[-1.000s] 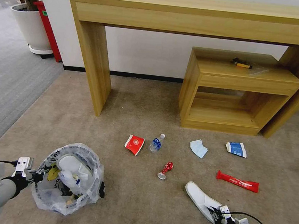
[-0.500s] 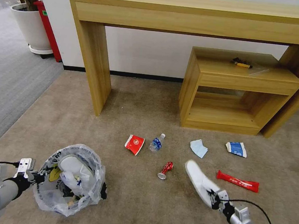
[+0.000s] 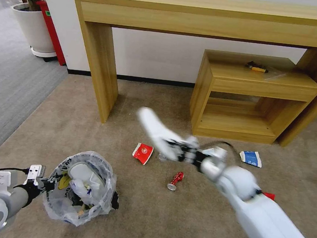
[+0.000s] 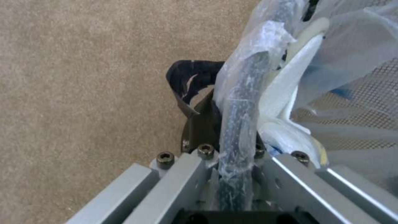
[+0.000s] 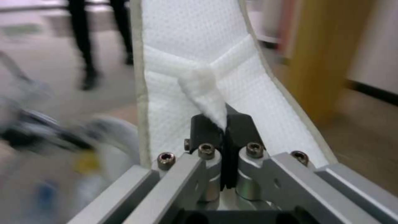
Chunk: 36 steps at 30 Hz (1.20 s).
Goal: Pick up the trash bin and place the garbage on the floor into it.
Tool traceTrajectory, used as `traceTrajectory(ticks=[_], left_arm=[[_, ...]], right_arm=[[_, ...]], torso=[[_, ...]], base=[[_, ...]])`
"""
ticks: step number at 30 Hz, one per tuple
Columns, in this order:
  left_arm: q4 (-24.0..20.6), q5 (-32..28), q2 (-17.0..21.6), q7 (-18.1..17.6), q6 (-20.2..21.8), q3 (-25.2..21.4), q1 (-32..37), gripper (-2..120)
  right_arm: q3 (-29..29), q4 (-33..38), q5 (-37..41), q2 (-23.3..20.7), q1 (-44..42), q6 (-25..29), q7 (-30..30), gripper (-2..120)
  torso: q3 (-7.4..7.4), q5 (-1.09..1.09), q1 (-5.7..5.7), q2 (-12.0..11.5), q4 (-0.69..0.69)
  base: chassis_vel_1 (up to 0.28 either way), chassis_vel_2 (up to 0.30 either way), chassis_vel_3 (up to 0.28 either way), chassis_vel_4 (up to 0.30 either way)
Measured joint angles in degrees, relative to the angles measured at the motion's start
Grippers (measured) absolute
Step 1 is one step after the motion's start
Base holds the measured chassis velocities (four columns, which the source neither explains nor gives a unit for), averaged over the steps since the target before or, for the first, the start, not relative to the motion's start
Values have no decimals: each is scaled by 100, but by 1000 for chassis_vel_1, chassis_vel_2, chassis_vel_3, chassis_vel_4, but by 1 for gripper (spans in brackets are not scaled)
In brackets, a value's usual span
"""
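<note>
The trash bin [image 3: 82,186], black with a crinkled printed bag, hangs low at the front left with a white slipper and litter inside. My left gripper [image 3: 42,185] is shut on its rim [image 4: 242,105]. My right gripper [image 3: 179,153] is shut on the strap of a second white slipper [image 3: 154,129], held in the air above the floor [image 3: 91,128]. In the right wrist view the strap [image 5: 203,90] is pinched between the fingertips [image 5: 238,126]. On the carpet lie a red cup [image 3: 142,153], a red can [image 3: 175,181] and a blue wrapper [image 3: 251,158]. My arm hides most of the bottle, mask and red wrapper.
A long wooden console table [image 3: 212,16] stands against the wall, with a low wooden shelf unit [image 3: 252,101] under its right end. A white plant pot [image 3: 33,28] stands at the far left on grey ribbed carpet [image 3: 10,80].
My right arm has lifted the slipper off the floor at the front right and swung it up and left, over the cup and bottle. The bin has edged slightly right.
</note>
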Motion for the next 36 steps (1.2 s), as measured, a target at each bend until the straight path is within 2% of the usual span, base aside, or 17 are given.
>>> traceTrajectory(ticks=[2, 3, 5, 11, 21, 24, 25, 28, 29, 33, 34, 36], left_arm=[[21, -41, 105, -24, 0, 42, -78, 0], [21, -41, 105, -24, 0, 42, -78, 0], [43, -85, 200, -53, 0, 84, -143, 0], [40, -150, 340, -64, 0, 102, -170, 0], [14, -175, 328, -74, 0, 87, -141, 0], [-3, -175, 316, -80, 0, 96, -156, 0], [-3, -175, 316, -80, 0, 96, -156, 0], [-29, -170, 316, -79, 0, 99, -151, 0], [-29, -170, 316, -79, 0, 99, -151, 0], [-40, -157, 312, -77, 0, 83, -120, 0], [-40, -157, 312, -77, 0, 83, -120, 0], [-56, -158, 323, -74, 0, 64, -120, 0]], right_arm=[[-562, -225, 59, 513, 363, -55, 54, 0], [-562, -225, 59, 513, 363, -55, 54, 0], [-1032, -436, 61, 890, 554, -85, 108, 0], [-1775, -1035, -30, 1414, 652, -128, 221, 0], [-2138, -1309, -106, 1585, 595, -305, 421, 0], [-2186, -1348, -209, 1527, 510, -390, 641, 15], [-2186, -1348, -209, 1527, 510, -390, 641, 15], [-2063, -1282, -281, 1426, 442, -393, 781, 28], [-2063, -1282, -281, 1426, 442, -393, 781, 28], [-1944, -1193, -291, 1331, 417, -382, 832, 48], [-1944, -1193, -291, 1331, 417, -382, 832, 48], [-1906, -1243, -311, 1331, 397, -350, 861, 59]], torso=[[0, 1, 0, 0, 0], [0, 1, 0, 0, 0], [-1, 1, 0, 0, -3], [-1, 1, 0, 0, -4], [-1, 1, -1, 0, -2], [-2, 3, -1, 0, -4], [-2, 3, -1, 0, -4], [-1, 3, -1, 0, -4], [-1, 3, -1, 0, -4], [-1, 3, -1, 0, -3], [-1, 3, -1, 0, -3], [-1, 4, -1, 0, -3]], base=[[0, 0, 0, 0], [0, 0, 0, 0], [0, 0, 0, 0], [0, 0, 0, 0], [0, 0, 0, 0], [0, 0, 0, 0], [0, 0, 0, 0], [0, 0, 0, 0], [0, 0, 0, 0], [0, 0, 0, 0], [0, 0, 0, 0], [0, 0, 0, 0]])
